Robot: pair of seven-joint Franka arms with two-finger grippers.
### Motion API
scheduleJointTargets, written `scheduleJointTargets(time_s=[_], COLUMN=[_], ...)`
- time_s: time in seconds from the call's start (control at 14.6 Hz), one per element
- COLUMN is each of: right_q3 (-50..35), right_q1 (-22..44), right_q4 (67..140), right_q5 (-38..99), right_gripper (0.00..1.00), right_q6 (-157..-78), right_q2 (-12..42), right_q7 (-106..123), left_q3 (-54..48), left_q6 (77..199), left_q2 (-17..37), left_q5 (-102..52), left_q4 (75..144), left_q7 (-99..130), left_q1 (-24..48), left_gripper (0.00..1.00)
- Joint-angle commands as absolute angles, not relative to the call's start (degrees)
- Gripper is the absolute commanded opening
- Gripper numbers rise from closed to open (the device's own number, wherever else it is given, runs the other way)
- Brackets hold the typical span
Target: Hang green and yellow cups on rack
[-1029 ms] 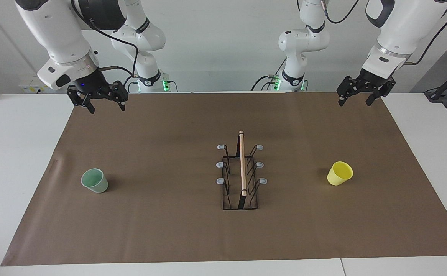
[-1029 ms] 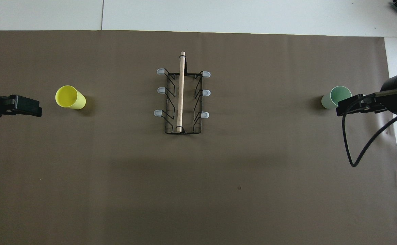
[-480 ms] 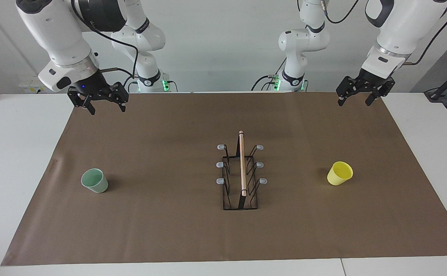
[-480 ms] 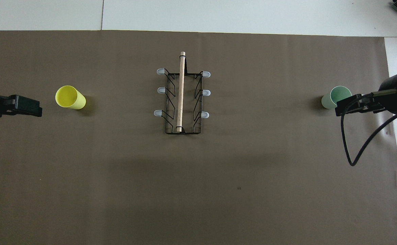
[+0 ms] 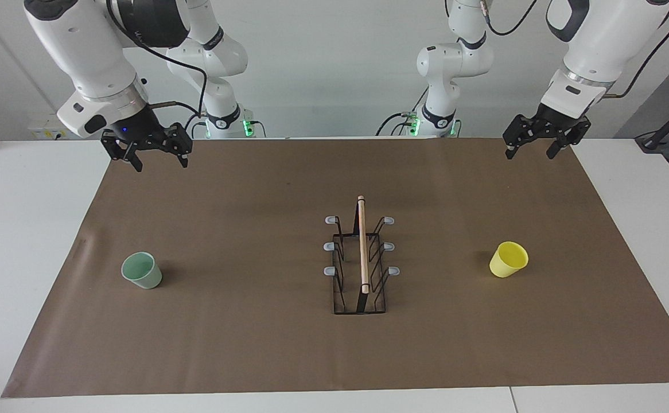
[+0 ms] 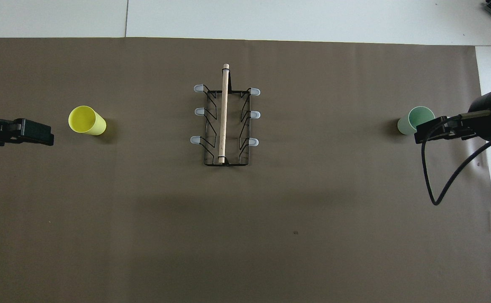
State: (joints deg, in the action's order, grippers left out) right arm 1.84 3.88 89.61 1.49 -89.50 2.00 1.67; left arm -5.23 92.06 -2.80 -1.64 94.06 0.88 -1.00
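The pale green cup [image 5: 142, 270] stands upright on the brown mat toward the right arm's end; it also shows in the overhead view [image 6: 414, 118]. The yellow cup [image 5: 508, 259] stands upright toward the left arm's end, also in the overhead view [image 6: 86, 120]. The black wire rack [image 5: 361, 264] with its wooden rod stands mid-table between them, prongs bare [image 6: 225, 122]. My right gripper [image 5: 161, 163] hangs open and empty, high over the mat's edge nearest the robots [image 6: 428, 131]. My left gripper [image 5: 529, 154] hangs open and empty over the mat's side near the yellow cup.
The brown mat [image 5: 254, 344] covers most of the white table [image 5: 24, 229]. A black cable [image 6: 435, 185] loops down from the right arm's wrist.
Both grippers have shifted only very slightly while staying raised. The cups and the rack have not moved.
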Motion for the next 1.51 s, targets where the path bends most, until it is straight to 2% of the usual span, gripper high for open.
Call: scheduleJointTargets(time_s=[0.0,0.27,0.62,1.03,1.23,1.44], right_q3=[1.0,0.9,0.9,1.0,0.9,0.9], right_q1=[2.8,3.4,3.6,3.8,5.0,5.3], right_q4=[88.8,88.9,89.1,89.6,92.4,92.8], right_q5=[1.2,-0.5,-1.5,-2.2,-8.4,-13.8], right_gripper=[1.00,1.00,1.00,1.00,1.00,1.00], right_q6=[-89.5,-89.5,-90.6,-91.5,-94.4,-95.4], right_q2=[2.5,2.5,2.5,2.4,2.5,2.8], right_q7=[1.4,1.7,3.4,3.5,11.3,20.1], left_q3=[-5.0,-3.5,0.8,5.3,5.3,5.0], left_q6=[95.4,95.7,95.5,95.4,96.9,100.7], left_q2=[-4.4,0.3,11.2,19.0,22.7,23.4], left_q5=[-0.9,-1.9,-6.0,-21.0,-28.6,-33.3], left_q4=[96.8,94.5,87.7,86.3,86.7,88.6], left_q7=[1.5,1.6,3.0,27.9,46.5,58.2], left_q1=[-1.0,-3.2,-4.6,-7.5,-10.2,-11.9], left_gripper=[1.00,1.00,1.00,1.00,1.00,1.00])
